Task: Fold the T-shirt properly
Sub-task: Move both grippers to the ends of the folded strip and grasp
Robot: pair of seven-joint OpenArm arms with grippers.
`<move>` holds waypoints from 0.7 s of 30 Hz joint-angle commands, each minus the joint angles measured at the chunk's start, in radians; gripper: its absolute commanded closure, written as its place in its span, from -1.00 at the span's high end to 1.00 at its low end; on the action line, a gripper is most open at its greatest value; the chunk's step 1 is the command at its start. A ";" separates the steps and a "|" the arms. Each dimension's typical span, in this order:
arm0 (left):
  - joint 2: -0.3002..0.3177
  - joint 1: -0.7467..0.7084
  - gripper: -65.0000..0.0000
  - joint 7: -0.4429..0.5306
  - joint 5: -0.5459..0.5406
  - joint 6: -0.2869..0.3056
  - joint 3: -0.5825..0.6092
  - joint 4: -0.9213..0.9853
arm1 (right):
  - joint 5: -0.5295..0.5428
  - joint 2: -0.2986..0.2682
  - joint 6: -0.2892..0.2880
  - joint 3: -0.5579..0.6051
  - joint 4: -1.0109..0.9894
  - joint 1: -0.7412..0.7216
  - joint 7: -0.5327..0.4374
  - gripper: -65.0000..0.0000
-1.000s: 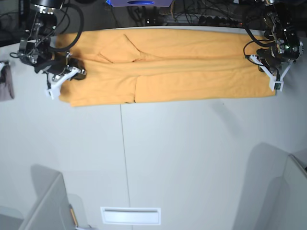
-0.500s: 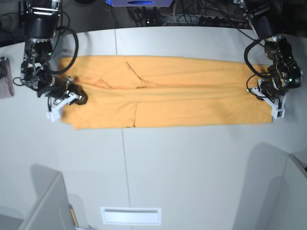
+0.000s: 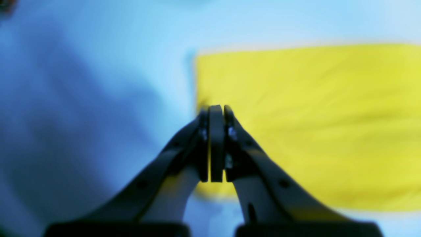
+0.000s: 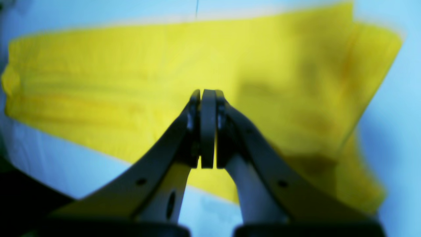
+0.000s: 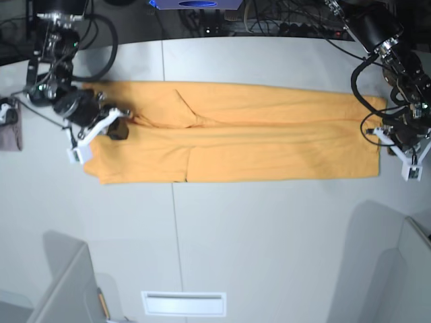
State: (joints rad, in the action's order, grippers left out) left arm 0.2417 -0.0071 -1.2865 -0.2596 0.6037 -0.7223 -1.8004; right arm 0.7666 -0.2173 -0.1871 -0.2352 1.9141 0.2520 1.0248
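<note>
The T-shirt (image 5: 256,134) lies flat on the white table as a long yellow-orange strip, folded lengthwise, plain side up. My right gripper (image 5: 75,155) hangs at its left end, fingers shut, tips over the cloth. In the right wrist view the shut gripper (image 4: 208,93) hovers over the yellow T-shirt (image 4: 131,82) with nothing between the fingers. My left gripper (image 5: 411,171) is just past the strip's right end, over bare table. The left wrist view shows that gripper (image 3: 216,110) shut, at the T-shirt's (image 3: 312,125) short edge.
A small pinkish cloth (image 5: 8,128) lies at the table's left edge. Cables and equipment (image 5: 202,13) line the back. Grey dividers stand at the front left (image 5: 67,289) and front right (image 5: 397,269). A white slotted plate (image 5: 183,303) sits near the front edge.
The T-shirt slid toward the front of the table a second ago and has since stayed put. The left gripper has moved outward off its right end; the right gripper shifted slightly at the left end.
</note>
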 commanded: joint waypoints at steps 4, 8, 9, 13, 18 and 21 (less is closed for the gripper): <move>0.044 -0.035 -1.00 0.017 -0.004 0.074 -0.039 0.004 | 0.023 0.032 -0.012 0.000 0.081 0.111 -0.105 -1.00; 0.043 -0.093 -0.63 0.135 -0.005 0.086 -0.039 0.021 | 0.021 0.040 -0.016 0.009 0.081 0.200 -0.174 -1.00; 0.041 -0.100 -0.30 0.164 -0.005 0.086 -0.039 0.038 | 0.021 0.040 -0.016 0.024 0.081 0.214 -0.185 -1.00; 0.040 -0.100 0.87 0.236 -0.005 0.086 -0.033 0.144 | 0.021 0.031 -0.016 0.052 0.078 0.237 -0.217 -1.00; 0.040 -0.049 1.00 0.270 -0.005 0.094 -0.038 0.282 | 0.020 0.031 -0.016 0.055 0.075 0.237 -0.217 -1.00; 0.041 -0.017 1.00 0.273 -0.005 0.094 -0.038 0.339 | 0.020 0.031 -0.016 0.055 0.075 0.232 -0.217 -1.00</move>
State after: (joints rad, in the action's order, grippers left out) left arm 0.2646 -0.0376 -1.0328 -0.2554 0.6899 -0.7555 -1.4422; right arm 0.7742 -0.1783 -0.1947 -0.1764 1.9751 0.4866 0.8265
